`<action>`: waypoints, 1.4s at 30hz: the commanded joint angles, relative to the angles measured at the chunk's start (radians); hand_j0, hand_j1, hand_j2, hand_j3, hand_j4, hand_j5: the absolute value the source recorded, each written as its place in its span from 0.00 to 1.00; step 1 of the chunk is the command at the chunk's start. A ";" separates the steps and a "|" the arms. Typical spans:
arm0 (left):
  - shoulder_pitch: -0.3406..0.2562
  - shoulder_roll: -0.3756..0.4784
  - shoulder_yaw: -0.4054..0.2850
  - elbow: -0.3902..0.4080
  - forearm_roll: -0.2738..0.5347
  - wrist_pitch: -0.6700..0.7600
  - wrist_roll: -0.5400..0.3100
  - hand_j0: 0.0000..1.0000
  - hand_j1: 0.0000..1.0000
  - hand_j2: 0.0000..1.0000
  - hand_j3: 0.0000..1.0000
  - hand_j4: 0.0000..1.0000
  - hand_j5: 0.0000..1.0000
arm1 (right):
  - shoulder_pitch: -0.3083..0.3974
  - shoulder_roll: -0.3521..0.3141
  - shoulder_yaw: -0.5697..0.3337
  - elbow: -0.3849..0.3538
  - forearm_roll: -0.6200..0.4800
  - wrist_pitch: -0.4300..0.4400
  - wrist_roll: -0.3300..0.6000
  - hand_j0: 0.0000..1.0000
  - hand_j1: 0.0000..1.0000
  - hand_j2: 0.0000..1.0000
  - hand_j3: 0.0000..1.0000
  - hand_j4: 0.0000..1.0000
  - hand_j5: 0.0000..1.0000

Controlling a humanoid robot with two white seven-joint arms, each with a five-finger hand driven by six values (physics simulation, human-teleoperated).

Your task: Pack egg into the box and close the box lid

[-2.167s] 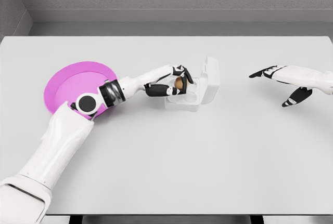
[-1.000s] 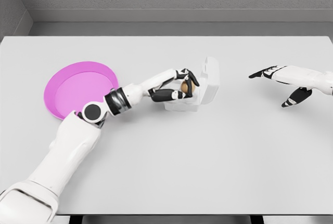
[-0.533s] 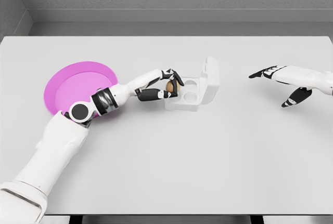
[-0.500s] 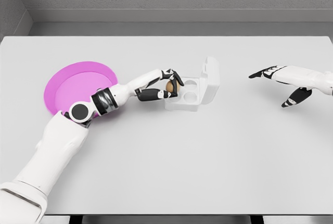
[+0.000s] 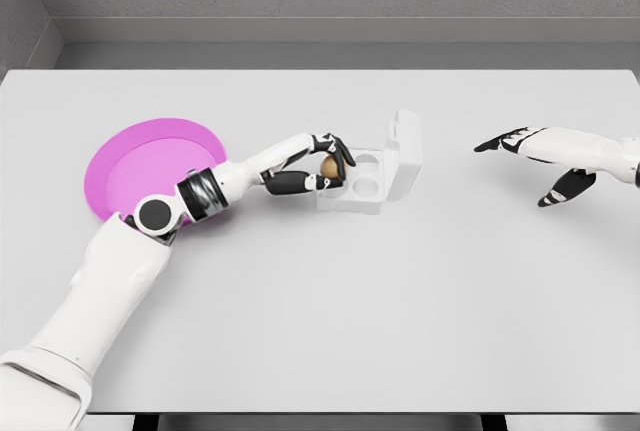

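1. The small brown oval egg sits pinched in the curled fingers of the left hand, at the left edge of the small white hinged plastic box, over or just beside its left-hand compartments.
2. The left hand is closed on the egg, thumb below and fingers arched over the top; whether the egg already touches the tray cannot be told from this view.
3. The box lies near the middle of the white table. Its lid stands open, upright along the right side, and round cups show bare in the tray to the right of the egg.
4. Judged from its look, the egg is light, rigid, smooth and brittle. It would roll if let go on a flat spot, and too hard a squeeze could crack it, so a gentle wrap around its middle suits it best, as the hand has it.
5. The box looks thin and light. It may slide or tip if pushed sideways, and the lid is likely best taken at its free upper edge and swung over.
6. The right hand hovers well apart to the right with fingers spread and empty.
7. A round magenta plate lies at the left, partly behind the left arm.
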 commanded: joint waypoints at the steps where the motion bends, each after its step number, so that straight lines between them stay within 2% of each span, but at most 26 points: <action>1: 0.000 -0.001 0.001 -0.001 0.007 0.001 0.001 0.32 0.32 0.32 0.32 0.32 0.32 | 0.000 -0.001 -0.001 -0.001 -0.006 0.003 0.000 1.00 1.00 1.00 1.00 1.00 1.00; 4: 0.000 0.001 0.001 -0.001 0.008 0.001 0.001 0.34 0.34 0.34 0.34 0.34 0.34 | 0.000 -0.001 -0.001 0.001 -0.006 0.003 0.000 1.00 1.00 1.00 1.00 1.00 1.00; 9: 0.000 0.004 0.001 -0.006 0.007 0.001 0.001 0.56 0.56 0.56 0.56 0.56 0.56 | 0.002 -0.001 -0.001 0.001 -0.006 0.003 0.000 1.00 1.00 1.00 1.00 1.00 1.00; 16: 0.000 0.004 0.003 -0.006 0.007 0.001 0.001 0.59 0.59 0.59 0.59 0.59 0.59 | 0.002 -0.001 -0.001 0.001 -0.006 0.003 0.000 1.00 1.00 1.00 1.00 1.00 1.00; 22: 0.000 0.006 0.003 -0.006 0.005 0.001 0.001 0.74 0.74 0.74 0.74 0.74 0.74 | 0.002 -0.001 -0.001 -0.001 -0.006 0.003 0.000 1.00 1.00 1.00 1.00 1.00 1.00; 25: 0.000 0.006 0.003 -0.006 0.005 0.001 0.001 0.85 0.85 0.85 0.85 0.85 0.85 | 0.000 -0.001 -0.001 -0.001 -0.006 0.003 0.000 1.00 1.00 1.00 1.00 1.00 1.00; 30: -0.002 0.009 0.003 -0.007 0.008 0.001 0.001 0.85 0.85 0.85 0.85 0.85 0.85 | 0.000 -0.001 -0.001 -0.001 -0.006 0.003 0.000 1.00 1.00 1.00 1.00 1.00 1.00; 32: 0.000 0.010 0.004 -0.012 0.018 0.001 0.001 0.89 0.89 0.89 0.89 0.89 0.89 | 0.002 -0.001 -0.001 0.001 -0.006 0.003 0.000 1.00 1.00 1.00 1.00 1.00 1.00; 35: 0.003 0.058 0.004 -0.084 0.065 0.001 0.001 0.89 0.89 0.89 0.89 0.89 0.89 | 0.006 0.000 0.001 0.003 -0.005 0.003 0.000 1.00 1.00 1.00 1.00 1.00 1.00; 38: 0.006 0.163 -0.002 -0.179 0.166 0.001 0.001 0.90 0.90 0.90 0.90 0.90 0.90 | 0.014 0.003 0.010 0.013 -0.006 0.003 0.000 1.00 1.00 1.00 1.00 1.00 1.00; 39: 0.011 0.222 -0.006 -0.262 0.214 0.001 0.001 0.90 0.90 0.90 0.90 0.90 0.90 | 0.012 0.005 0.008 0.006 -0.005 0.003 0.000 1.00 1.00 1.00 1.00 1.00 1.00; 40: 0.044 0.283 -0.007 -0.358 0.268 0.001 0.001 0.90 0.90 0.90 0.90 0.90 0.90 | 0.009 0.007 0.005 0.012 -0.006 0.003 0.000 1.00 1.00 1.00 1.00 1.00 1.00; 42: 0.061 0.381 -0.008 -0.443 0.330 0.001 0.001 0.90 0.90 0.90 0.90 0.90 0.90 | 0.015 0.008 0.012 0.052 -0.006 0.003 0.000 1.00 1.00 1.00 1.00 1.00 1.00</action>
